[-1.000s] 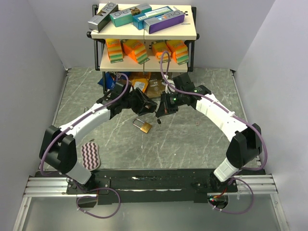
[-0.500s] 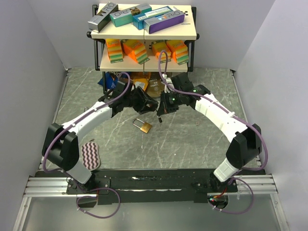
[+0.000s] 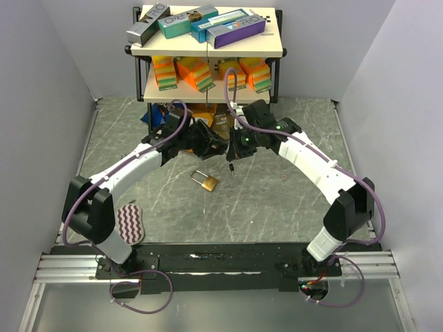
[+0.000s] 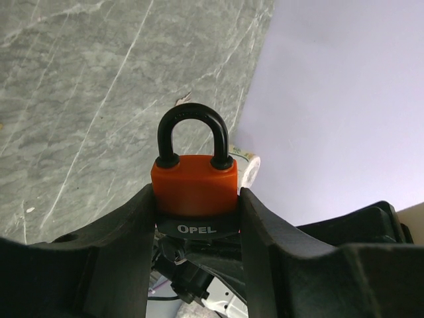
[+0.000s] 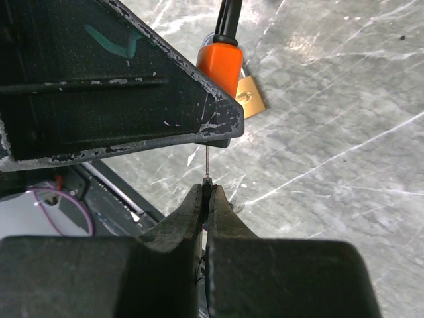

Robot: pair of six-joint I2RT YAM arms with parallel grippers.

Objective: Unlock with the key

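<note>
Padlock handling: my left gripper (image 4: 197, 202) stands partly open, its 2 fingers (image 4: 132, 225) clamped on the sides of the orange padlock (image 4: 195, 182). The padlock is held in the air above the table (image 3: 277, 200), with its black shackle pointing away from my wrist. I judge the body rigid and dense, and its plastic shell slick. Grip the sides only, leaving the shackle and the keyhole end free.

My right gripper (image 5: 206, 193) is pinched fully closed on the key (image 5: 207, 164), whose tip sits just under my left finger. The key looks thin, light and stiff, and I expect it to pivot in the pinch under torque.

A brass padlock (image 3: 205, 181) lies on the table, apart from both grippers.
</note>
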